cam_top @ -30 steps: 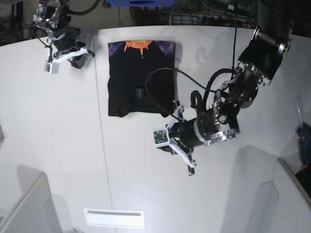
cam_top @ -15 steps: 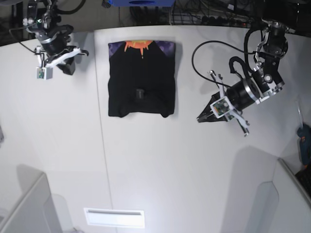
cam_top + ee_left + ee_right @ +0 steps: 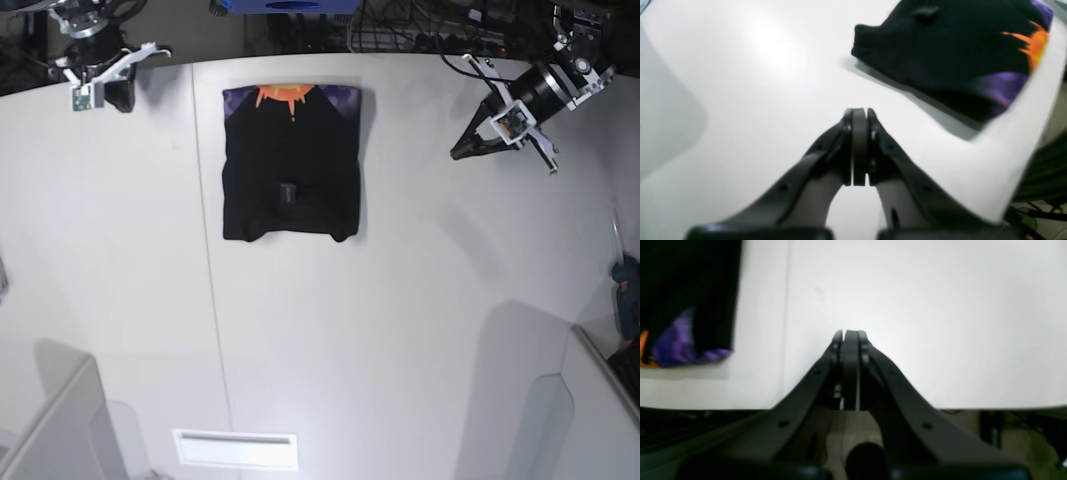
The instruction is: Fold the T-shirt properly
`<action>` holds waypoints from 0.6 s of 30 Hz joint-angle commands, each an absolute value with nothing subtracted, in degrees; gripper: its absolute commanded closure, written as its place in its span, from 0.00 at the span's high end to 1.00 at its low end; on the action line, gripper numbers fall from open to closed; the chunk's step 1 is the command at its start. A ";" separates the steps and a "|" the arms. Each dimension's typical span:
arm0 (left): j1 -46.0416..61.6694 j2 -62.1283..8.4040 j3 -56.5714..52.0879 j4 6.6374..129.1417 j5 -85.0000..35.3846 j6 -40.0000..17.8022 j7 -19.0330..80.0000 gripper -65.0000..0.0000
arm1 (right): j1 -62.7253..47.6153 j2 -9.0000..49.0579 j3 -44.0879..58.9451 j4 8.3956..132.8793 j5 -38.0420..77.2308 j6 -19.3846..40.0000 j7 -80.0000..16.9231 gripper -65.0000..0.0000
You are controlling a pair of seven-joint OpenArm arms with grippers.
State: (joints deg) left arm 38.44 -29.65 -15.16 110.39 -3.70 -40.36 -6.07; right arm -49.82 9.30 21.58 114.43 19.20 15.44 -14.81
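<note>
One black T-shirt (image 3: 300,150) is lying folded into a compact shape on the white table (image 3: 330,340), toward the far side in the base view and between the two grippers. Its plain black side is mostly facing up. Orange and purple print is showing along its far edge, with purple at both far corners and orange near the middle. A small tag (image 3: 288,193) is showing on the black cloth. The near edge is curving inward between two projecting corners.

The left gripper (image 3: 859,115) is hovering over the table, its fingers brought together, gripping nothing. It is standing well apart from the shirt, on the right of the base view. The right gripper (image 3: 849,336) is likewise keeping its fingers together with nothing between them, and is hanging beside the shirt on the left of that view, without touching it.

A white rectangular piece (image 3: 235,450) is lying at the table's near side. A thin seam (image 3: 216,320) is running along the table, left of the shirt in the base view.
</note>
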 commanded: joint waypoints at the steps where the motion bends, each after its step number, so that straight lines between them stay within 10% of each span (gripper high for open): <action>1: 39.96 -30.11 -15.96 111.16 -4.88 -40.00 -8.40 0.00 | -51.30 9.80 22.90 115.65 19.56 15.43 -13.32 0.00; 18: 58.68 -26.95 -22.46 101.32 -4.35 -40.00 -18.15 0.00 | -61.14 0.13 36.88 115.65 -6.81 40.00 -17.71 0.00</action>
State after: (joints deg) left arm 57.91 -26.37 -22.02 100.73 -3.29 -39.72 -16.84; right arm -60.25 -0.34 36.16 114.76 -7.03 40.56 -18.72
